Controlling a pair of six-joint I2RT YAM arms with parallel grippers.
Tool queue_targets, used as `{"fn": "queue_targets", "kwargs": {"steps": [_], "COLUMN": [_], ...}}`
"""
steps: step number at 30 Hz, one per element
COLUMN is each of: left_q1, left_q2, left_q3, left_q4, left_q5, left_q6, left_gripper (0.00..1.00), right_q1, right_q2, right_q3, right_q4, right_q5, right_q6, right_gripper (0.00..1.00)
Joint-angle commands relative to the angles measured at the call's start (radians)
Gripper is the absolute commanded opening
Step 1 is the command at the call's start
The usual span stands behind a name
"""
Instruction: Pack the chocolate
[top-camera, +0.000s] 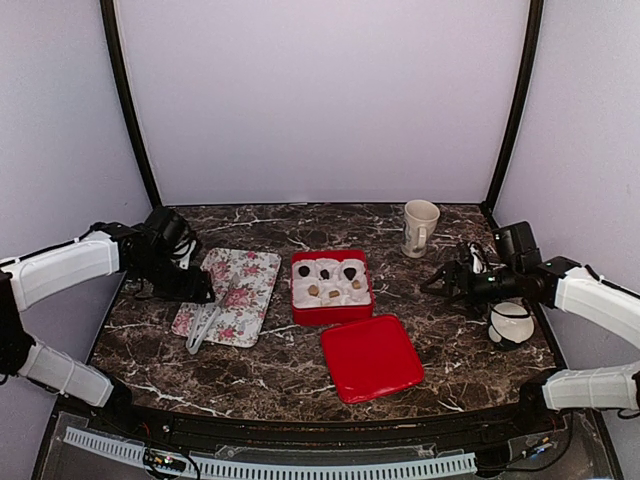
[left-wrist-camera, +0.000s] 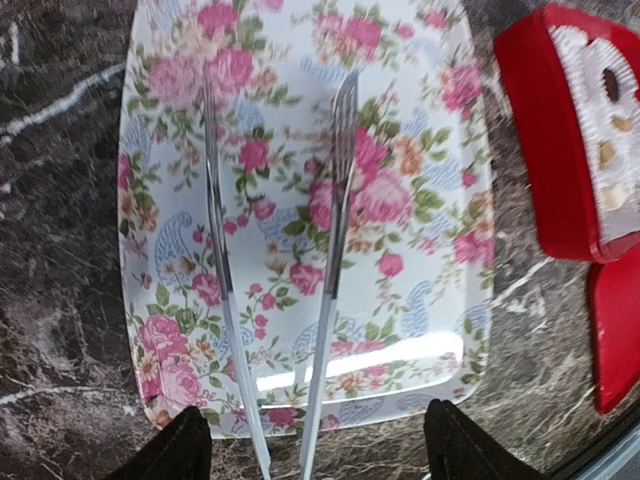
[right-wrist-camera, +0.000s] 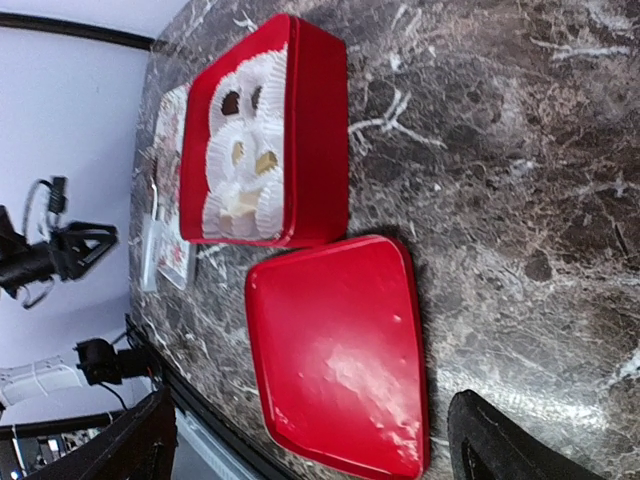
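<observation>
Several chocolates, dark and tan, sit in white paper cups inside the open red box at the table's middle. They also show in the right wrist view. The red lid lies flat in front of the box, and below my right gripper in its wrist view. My left gripper is open and empty over the near end of the floral tray, above metal tongs. My right gripper is open and empty, right of the box.
A cream mug stands at the back right. A white and black round object sits at the right edge under the right arm. The tongs overhang the tray's front edge. The box's corner shows in the left wrist view.
</observation>
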Motion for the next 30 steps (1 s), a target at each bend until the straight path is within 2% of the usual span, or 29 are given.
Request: {"fn": "queue_targets", "kwargs": {"steps": [1,4,9,15,30], "left_q1": [0.004,0.003,-0.003,-0.042,-0.095], "left_q2": [-0.109,-0.143,-0.175,-0.19,-0.186], "left_q3": [0.109,0.14,0.152,0.161,0.188], "left_q4": [-0.086,-0.094,-0.077,-0.053,-0.029], "left_q5": [0.0,0.019,0.076,0.087,0.054], "left_q6": [0.004,-0.004,-0.001,0.003,0.061], "left_gripper": [0.77,0.78,0.79,0.79,0.8], "right_q1": [0.04,0.106,0.214,0.27,0.362], "right_q2": [0.066,0.13,0.262,0.387,0.604], "right_q3": [0.03,0.06,0.126,0.15,0.175], "right_q4": [-0.095,-0.135,-0.181,-0.182,-0.159], "right_q5": [0.076,0.146,0.242,0.284,0.354], "right_q6": [-0.056,-0.073,-0.099,-0.105,-0.11], "right_gripper": [0.91,0.84,0.68,0.49,0.2]}}
